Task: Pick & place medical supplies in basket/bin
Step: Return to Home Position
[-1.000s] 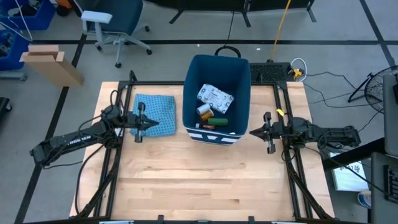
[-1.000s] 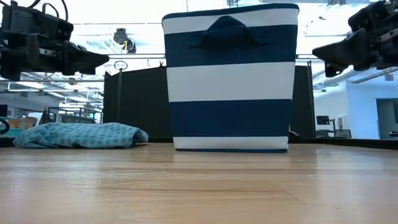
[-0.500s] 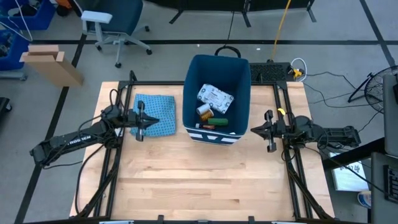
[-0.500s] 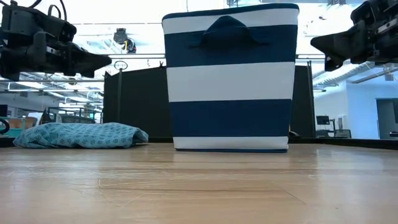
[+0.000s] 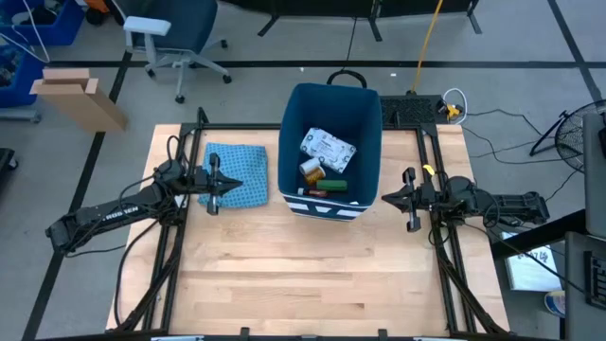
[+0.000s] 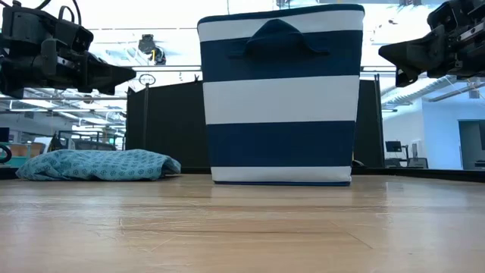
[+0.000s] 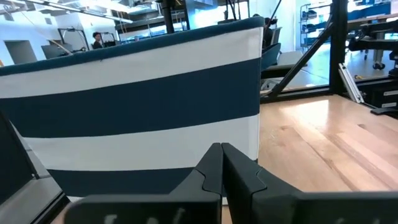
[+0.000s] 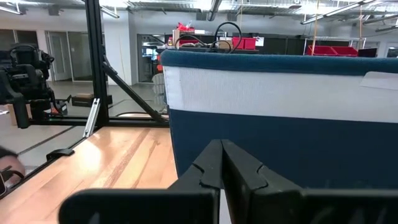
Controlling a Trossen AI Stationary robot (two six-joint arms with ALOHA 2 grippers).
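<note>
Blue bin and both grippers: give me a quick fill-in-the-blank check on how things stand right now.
1. The white packet lies ____ the bin.
2. The left gripper hangs above the cloth, its fingers ____.
3. The right gripper, beside the bin, holds ____.
Missing words: inside; shut; nothing.

Inside bin (image 5: pixel 294 123): supplies (image 5: pixel 327 152); cloth (image 5: pixel 250 163) just left, left tool (image 5: pixel 237 186) over it; right tool (image 5: pixel 384 200) opposite side
</note>
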